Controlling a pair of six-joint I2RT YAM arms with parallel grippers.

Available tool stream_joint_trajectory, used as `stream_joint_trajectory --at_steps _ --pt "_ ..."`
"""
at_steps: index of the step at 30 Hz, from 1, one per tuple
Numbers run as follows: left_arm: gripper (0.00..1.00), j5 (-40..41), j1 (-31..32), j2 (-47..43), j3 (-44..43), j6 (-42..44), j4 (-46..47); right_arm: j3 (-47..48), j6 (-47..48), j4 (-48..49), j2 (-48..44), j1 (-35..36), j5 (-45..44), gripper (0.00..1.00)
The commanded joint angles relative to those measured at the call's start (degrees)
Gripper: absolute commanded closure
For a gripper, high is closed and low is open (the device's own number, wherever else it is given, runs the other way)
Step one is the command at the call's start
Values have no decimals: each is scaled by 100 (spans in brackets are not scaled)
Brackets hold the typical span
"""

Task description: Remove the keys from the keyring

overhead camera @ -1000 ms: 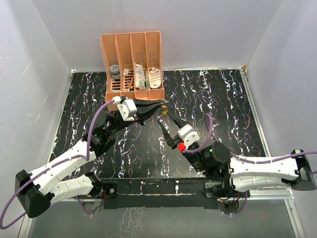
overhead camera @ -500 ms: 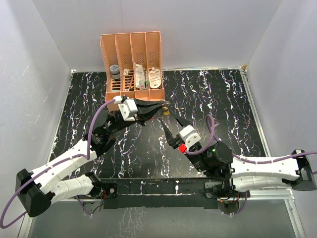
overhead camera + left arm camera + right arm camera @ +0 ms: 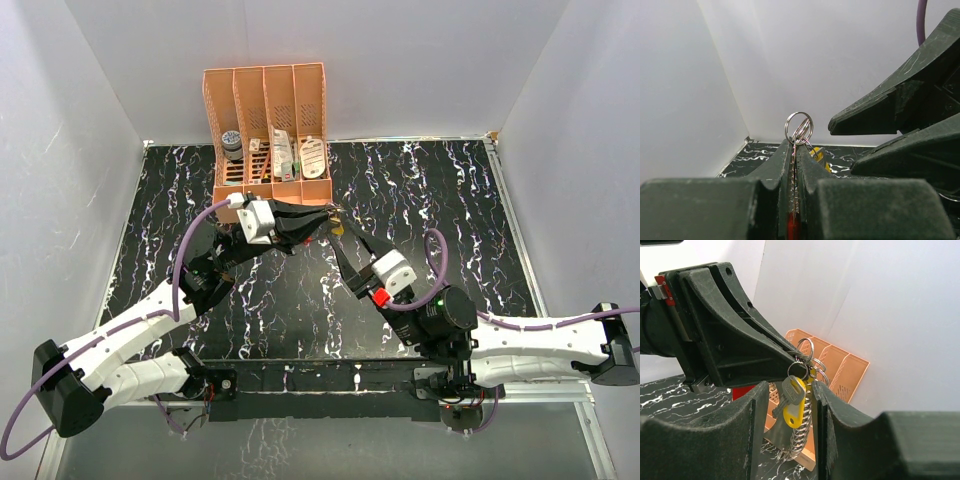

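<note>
My left gripper [image 3: 322, 217] is held above the table in front of the rack, shut on the keyring's flat red tag. In the left wrist view the thin wire keyring [image 3: 799, 127] sticks up past the closed fingertips of the left gripper [image 3: 794, 146], and a bit of yellow key [image 3: 819, 155] shows behind it. My right gripper [image 3: 347, 243] is open just beside it. In the right wrist view a grey key [image 3: 795, 388] with a yellow tag and a metal coil [image 3: 801, 432] hang from the rings [image 3: 806, 347], between the right gripper's [image 3: 789, 392] fingers, touching neither pad.
An orange slotted rack [image 3: 270, 130] with small items stands at the back left of the black marbled table [image 3: 450, 200]. White walls close in the left, back and right sides. In the left wrist view the right gripper's dark fingers [image 3: 880, 107] loom close on the right.
The right arm's wrist has risen slightly, its fingers staying around the hanging key. The left gripper has stayed in about the same place, still shut.
</note>
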State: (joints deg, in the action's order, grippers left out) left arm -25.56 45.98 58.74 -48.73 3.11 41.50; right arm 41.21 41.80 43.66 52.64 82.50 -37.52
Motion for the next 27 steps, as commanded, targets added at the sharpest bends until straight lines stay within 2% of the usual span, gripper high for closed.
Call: stream_joint_trajectory --at_steps 1,9,17,27 --pt "100 -159 -11 -88 -2 -141 520 159 -149 281 -35 18 75 64" --pt "100 -192 -11 -59 8 -244 681 177 -297 243 41 16 132 65" --pt "100 -315 -10 -30 43 -395 846 228 -300 281 113 18 120 73" --pt "100 -342 -10 -49 48 -379 752 281 -199 176 16 20 133 72"
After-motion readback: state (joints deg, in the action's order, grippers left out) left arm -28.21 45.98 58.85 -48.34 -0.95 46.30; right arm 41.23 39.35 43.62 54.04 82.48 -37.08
